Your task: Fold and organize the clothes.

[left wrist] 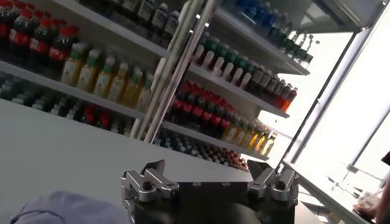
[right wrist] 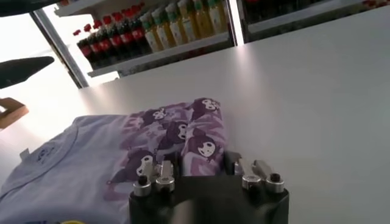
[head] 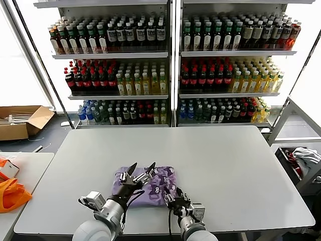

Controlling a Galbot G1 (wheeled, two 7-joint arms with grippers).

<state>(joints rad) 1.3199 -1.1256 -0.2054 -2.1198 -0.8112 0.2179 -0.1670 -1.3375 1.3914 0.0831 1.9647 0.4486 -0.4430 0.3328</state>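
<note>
The clothes, a lavender T-shirt with dark purple print, lie folded near the front edge of the grey table. My left gripper hovers over the shirt's left half, tilted up, open and holding nothing. In the left wrist view, that gripper shows wide jaws, with a bit of lavender cloth below. My right gripper sits low at the shirt's near right corner. In the right wrist view, its jaws stand partly apart astride the printed folded edge, with fabric lying flat between them.
A bright orange bag lies on a side table at the left. A cardboard box sits on the floor beyond it. Shelves of bottles stand behind the table. A bin with cloth stands at the right.
</note>
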